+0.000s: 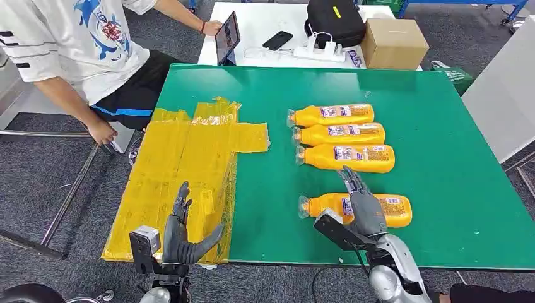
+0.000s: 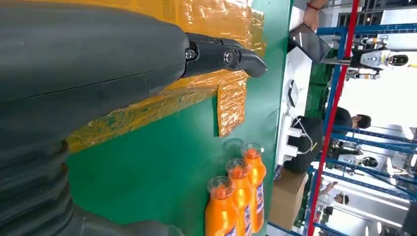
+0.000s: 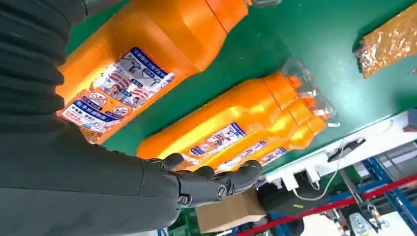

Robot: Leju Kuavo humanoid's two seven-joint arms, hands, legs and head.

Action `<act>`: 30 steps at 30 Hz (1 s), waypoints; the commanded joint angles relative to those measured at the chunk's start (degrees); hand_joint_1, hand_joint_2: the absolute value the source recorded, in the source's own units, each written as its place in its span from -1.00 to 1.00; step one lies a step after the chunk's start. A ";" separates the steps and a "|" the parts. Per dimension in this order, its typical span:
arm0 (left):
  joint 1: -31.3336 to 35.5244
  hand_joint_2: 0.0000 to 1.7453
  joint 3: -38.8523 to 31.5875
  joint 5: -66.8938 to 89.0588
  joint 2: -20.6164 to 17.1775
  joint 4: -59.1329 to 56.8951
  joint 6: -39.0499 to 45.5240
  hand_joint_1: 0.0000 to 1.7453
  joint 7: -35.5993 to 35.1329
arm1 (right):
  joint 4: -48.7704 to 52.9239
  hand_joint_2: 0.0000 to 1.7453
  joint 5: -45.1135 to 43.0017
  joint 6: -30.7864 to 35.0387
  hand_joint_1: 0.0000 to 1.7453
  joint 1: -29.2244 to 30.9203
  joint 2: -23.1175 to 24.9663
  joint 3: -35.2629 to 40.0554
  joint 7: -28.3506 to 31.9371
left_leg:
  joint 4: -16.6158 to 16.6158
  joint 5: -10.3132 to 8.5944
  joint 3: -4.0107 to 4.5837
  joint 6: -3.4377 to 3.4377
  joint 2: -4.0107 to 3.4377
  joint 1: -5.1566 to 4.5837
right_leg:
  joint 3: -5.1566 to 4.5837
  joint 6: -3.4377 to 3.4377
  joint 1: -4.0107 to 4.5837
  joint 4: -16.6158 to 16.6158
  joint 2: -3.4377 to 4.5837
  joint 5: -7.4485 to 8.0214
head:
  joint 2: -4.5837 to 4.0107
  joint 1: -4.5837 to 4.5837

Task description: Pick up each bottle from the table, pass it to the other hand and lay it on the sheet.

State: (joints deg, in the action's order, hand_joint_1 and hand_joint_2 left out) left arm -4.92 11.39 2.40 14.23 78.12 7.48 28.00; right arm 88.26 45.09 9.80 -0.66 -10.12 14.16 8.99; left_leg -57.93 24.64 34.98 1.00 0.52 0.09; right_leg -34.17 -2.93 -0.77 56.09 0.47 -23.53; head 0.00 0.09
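Head view shows you four orange bottles lying on the green table (image 1: 441, 158). Three bottles (image 1: 340, 134) lie side by side, and the near bottle (image 1: 397, 211) lies apart. Your right hand (image 1: 363, 205) hovers flat over it, fingers apart, holding nothing. Your left hand (image 1: 183, 230) spreads wide over the yellow sheet (image 1: 183, 158).

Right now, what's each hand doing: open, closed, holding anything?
Left hand: open, holding nothing, over the yellow sheet.
Right hand: open, above the nearest bottle, not gripping it.
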 commanded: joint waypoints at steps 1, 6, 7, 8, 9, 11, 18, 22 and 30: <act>2.81 1.00 -2.40 -0.05 -0.91 -5.39 -1.26 -1.00 -0.31 | -4.44 1.00 -3.80 -4.55 -1.00 1.76 -4.12 0.84 -0.75 | 0.08 0.14 -0.47 -0.07 -0.14 0.07 | 0.47 0.15 0.10 -0.15 0.02 -0.08 | 0.00 0.02; 3.22 1.00 -2.63 0.21 -0.38 -6.72 -1.57 -1.00 -0.42 | -3.36 1.00 -1.99 -4.81 -1.00 0.70 -5.06 -0.48 -2.07 | 0.05 0.03 -0.16 -0.01 0.01 -0.01 | 0.18 0.04 0.00 -0.07 -0.06 -0.03 | 0.00 0.00; 3.42 1.00 -2.63 0.23 -0.41 -7.01 -1.59 -1.00 -0.43 | -3.15 1.00 -1.76 -5.14 -1.00 0.83 -5.46 -0.48 -2.38 | 0.06 0.08 -0.27 -0.02 -0.02 0.02 | 0.30 0.08 0.03 -0.10 -0.05 -0.06 | 0.00 -0.02; 3.57 1.00 -2.65 0.26 -0.42 -7.31 -1.63 -1.00 -0.46 | -3.32 1.00 -1.79 -5.91 -1.00 1.04 -5.90 -0.45 -2.97 | 0.06 0.06 -0.23 -0.02 -0.02 0.00 | 0.24 0.07 0.02 -0.09 -0.05 -0.04 | 0.00 0.00; 3.70 1.00 -2.68 0.28 -0.40 -7.65 -1.69 -1.00 -0.48 | -3.76 1.00 -1.77 -6.37 -1.00 1.30 -6.33 -0.46 -3.35 | 0.05 0.02 -0.14 -0.02 0.00 -0.03 | 0.14 0.05 -0.02 -0.05 -0.04 -0.02 | 0.00 0.00; 3.55 1.00 -2.49 0.35 -0.24 -7.85 -1.88 -1.00 -0.52 | -4.11 1.00 -1.56 -6.84 -1.00 0.59 -6.87 -0.89 -3.94 | 0.05 0.10 -0.32 -0.06 -0.03 0.02 | 0.34 0.12 0.05 -0.10 -0.06 -0.08 | 0.00 0.00; 2.83 1.00 -2.41 0.37 -0.57 -7.14 -1.89 -1.00 -0.62 | -4.65 1.00 -1.05 -5.92 -1.00 -0.30 -5.84 -2.73 -4.87 | 0.05 0.07 -0.23 -0.04 -0.04 0.02 | 0.23 0.08 0.04 -0.09 -0.03 -0.05 | 0.00 0.02; 2.90 1.00 -2.78 0.39 -0.41 -7.28 -1.82 -1.00 -0.73 | -5.30 1.00 0.37 -5.26 -1.00 -0.06 -5.90 -3.53 -5.89 | 0.05 0.03 -0.16 -0.02 -0.03 -0.01 | 0.14 0.05 0.00 -0.07 -0.03 -0.02 | 0.00 0.02; 3.22 1.00 -1.61 0.56 -0.26 -6.06 -2.30 -1.00 -1.81 | -14.35 1.00 6.20 -1.22 -1.00 3.09 -3.02 -4.65 -7.70 | 0.05 0.06 -0.24 -0.03 -0.11 0.03 | 0.24 0.07 0.05 -0.12 0.04 -0.01 | 0.00 -0.02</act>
State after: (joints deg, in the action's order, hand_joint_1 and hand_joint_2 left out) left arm -3.38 9.27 2.73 14.27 74.12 5.53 27.32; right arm 84.37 48.83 6.75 -1.33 -16.04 10.97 2.21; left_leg -57.94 24.64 34.98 1.00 0.52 0.08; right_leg -34.16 -2.93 -0.78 56.08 0.48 -23.52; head 0.00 0.07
